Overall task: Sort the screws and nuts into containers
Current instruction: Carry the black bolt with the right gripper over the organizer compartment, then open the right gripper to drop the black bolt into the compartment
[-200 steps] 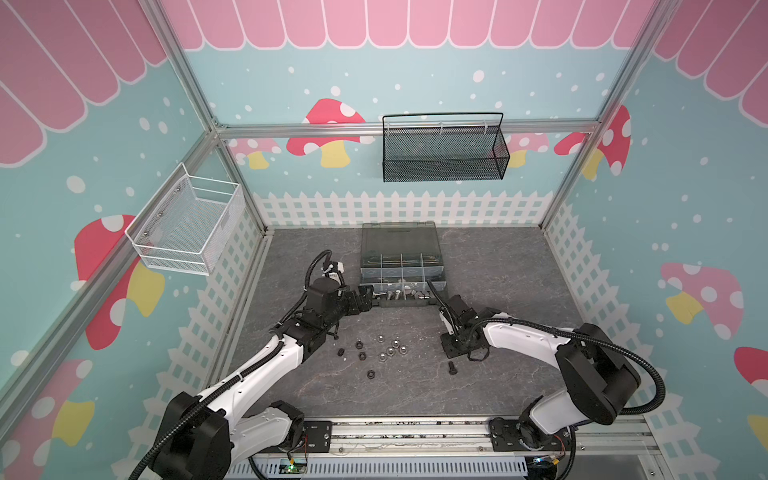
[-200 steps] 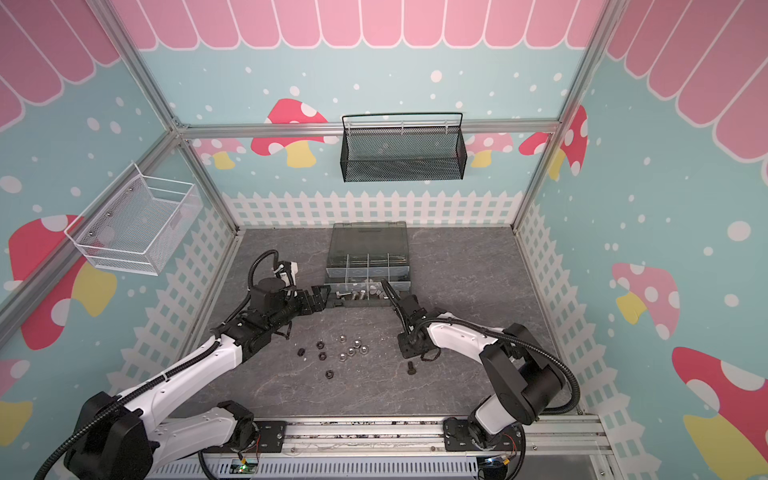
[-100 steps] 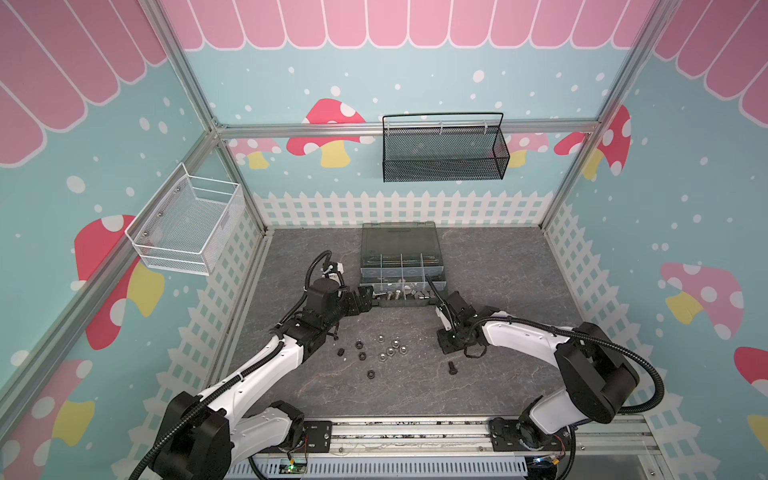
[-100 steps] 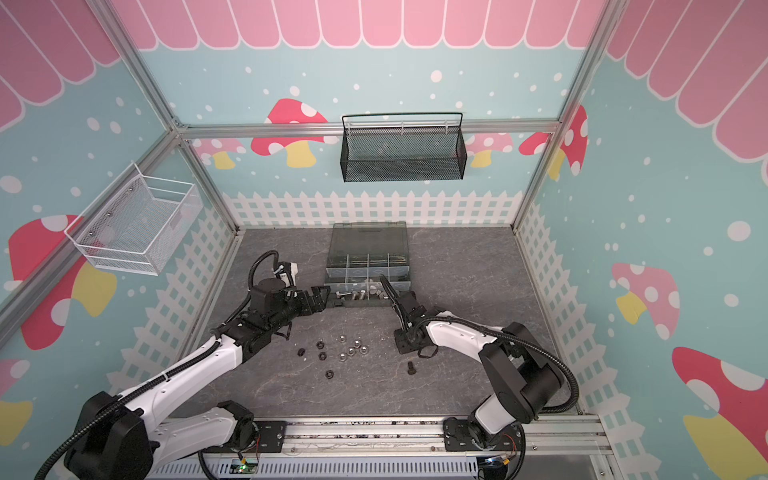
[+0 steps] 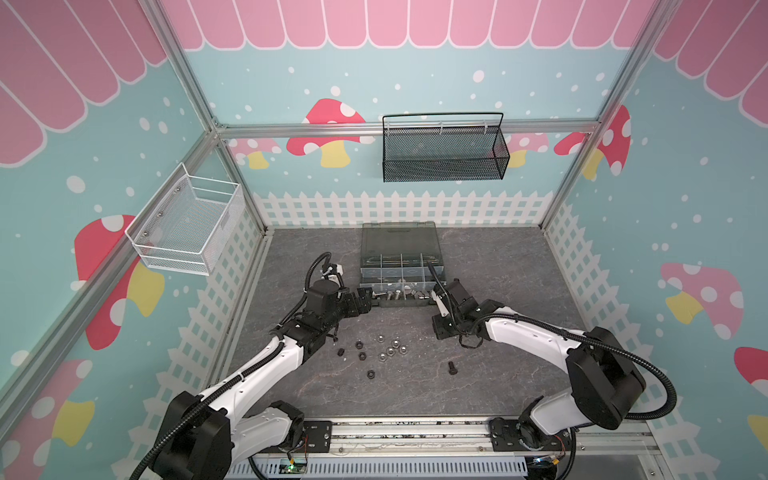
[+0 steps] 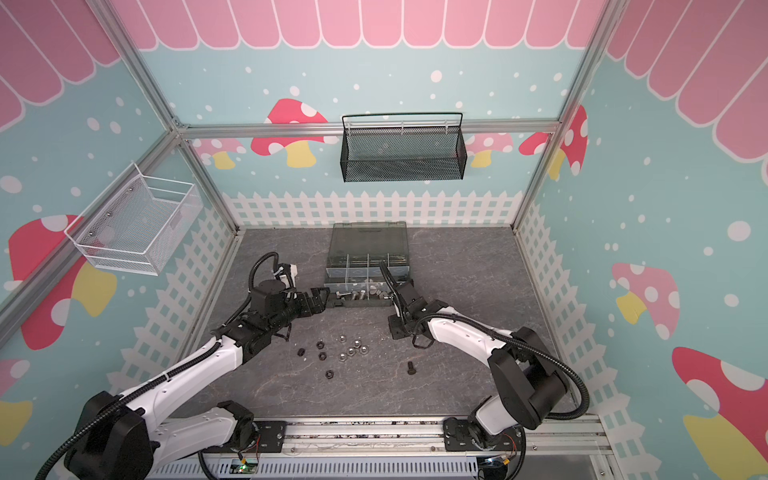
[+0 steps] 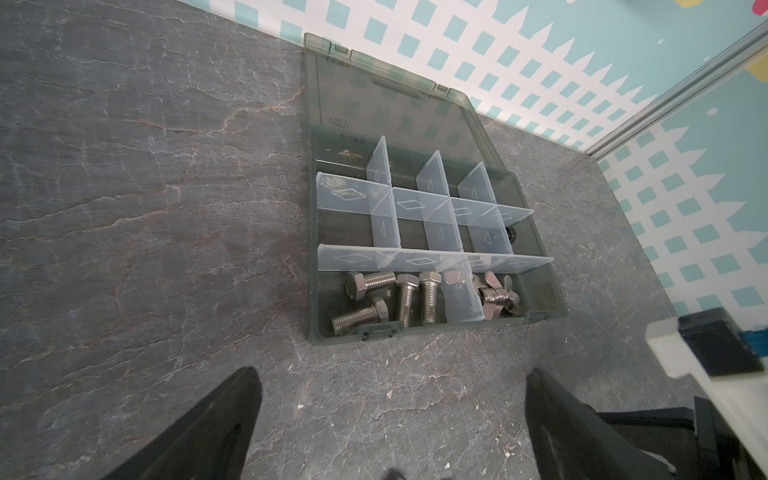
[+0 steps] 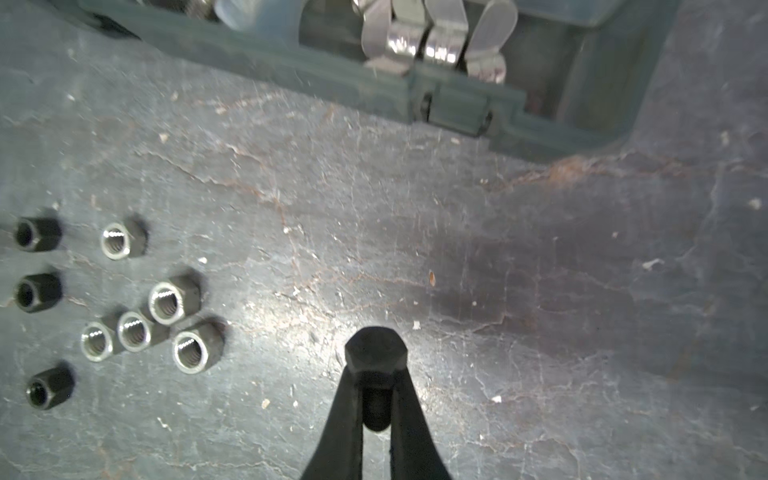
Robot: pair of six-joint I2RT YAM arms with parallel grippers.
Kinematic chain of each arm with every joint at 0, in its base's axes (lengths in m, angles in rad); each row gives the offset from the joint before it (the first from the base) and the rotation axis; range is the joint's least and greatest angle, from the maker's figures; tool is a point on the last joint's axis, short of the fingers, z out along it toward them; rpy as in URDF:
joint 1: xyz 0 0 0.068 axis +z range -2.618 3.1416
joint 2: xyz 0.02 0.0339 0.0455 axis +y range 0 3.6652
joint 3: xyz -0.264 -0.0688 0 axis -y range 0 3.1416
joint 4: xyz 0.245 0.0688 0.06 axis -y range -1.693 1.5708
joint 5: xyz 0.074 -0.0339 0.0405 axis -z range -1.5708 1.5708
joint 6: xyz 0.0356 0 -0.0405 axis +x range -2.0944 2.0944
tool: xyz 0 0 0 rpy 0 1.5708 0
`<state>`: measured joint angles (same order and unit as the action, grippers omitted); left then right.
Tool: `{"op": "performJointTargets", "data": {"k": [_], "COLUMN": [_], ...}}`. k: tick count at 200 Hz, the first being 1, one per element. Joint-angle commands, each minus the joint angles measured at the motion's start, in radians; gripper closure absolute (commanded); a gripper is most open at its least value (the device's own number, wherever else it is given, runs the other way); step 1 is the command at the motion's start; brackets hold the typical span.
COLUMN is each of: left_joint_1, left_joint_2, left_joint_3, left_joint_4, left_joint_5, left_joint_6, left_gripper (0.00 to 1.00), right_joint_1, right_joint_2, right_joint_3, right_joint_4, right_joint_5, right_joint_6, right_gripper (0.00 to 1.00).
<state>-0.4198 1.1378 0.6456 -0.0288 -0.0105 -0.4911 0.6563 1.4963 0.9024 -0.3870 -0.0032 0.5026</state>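
While the right gripper (image 8: 377, 374) pinches a black screw (image 8: 376, 351) by its shank, near the front wall of the organiser case (image 8: 291, 62), the left gripper (image 5: 364, 301) stands wide open, empty. Probable step: delivery; the next move calls for a lift over that wall into one of the compartments (image 7: 345, 232).

The black screw (image 8: 376, 351) is half hidden between the fingers of the right gripper (image 8: 376, 376); the organiser case (image 8: 291, 62) runs off the edge. In a top view, nuts (image 5: 390, 352) at eight o'clock from that gripper are mere specks.
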Motion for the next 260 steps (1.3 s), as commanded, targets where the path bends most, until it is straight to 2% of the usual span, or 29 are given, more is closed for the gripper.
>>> {"op": "performJointTargets", "data": {"k": [1,89,168,260], "left_joint_1": [0.004,0.005,0.038,0.050], "left_joint_2": [-0.018,-0.030,-0.055,-0.073], "left_joint_3": [-0.012,-0.018,-0.011,-0.023], "left_joint_4": [0.015,0.018,-0.009,-0.031], "left_joint_5": [0.001,-0.006,-0.006,-0.018], "left_joint_6": [-0.017,-0.023,-0.023,-0.023], "left_gripper": [0.00,0.00,0.00,0.00], "right_joint_1": [0.001,-0.074,-0.195,-0.226], "right_joint_2": [-0.028,0.028,0.215,0.473], "right_joint_3": [0.046,0.200,0.393,0.558], "right_joint_4": [0.033,0.082,0.086,0.078], "right_joint_5": [0.037,0.058,0.057,0.012], "right_joint_6": [-0.003,-0.063,-0.146,-0.191], "right_gripper": [1.00,1.00,1.00,1.00]}}
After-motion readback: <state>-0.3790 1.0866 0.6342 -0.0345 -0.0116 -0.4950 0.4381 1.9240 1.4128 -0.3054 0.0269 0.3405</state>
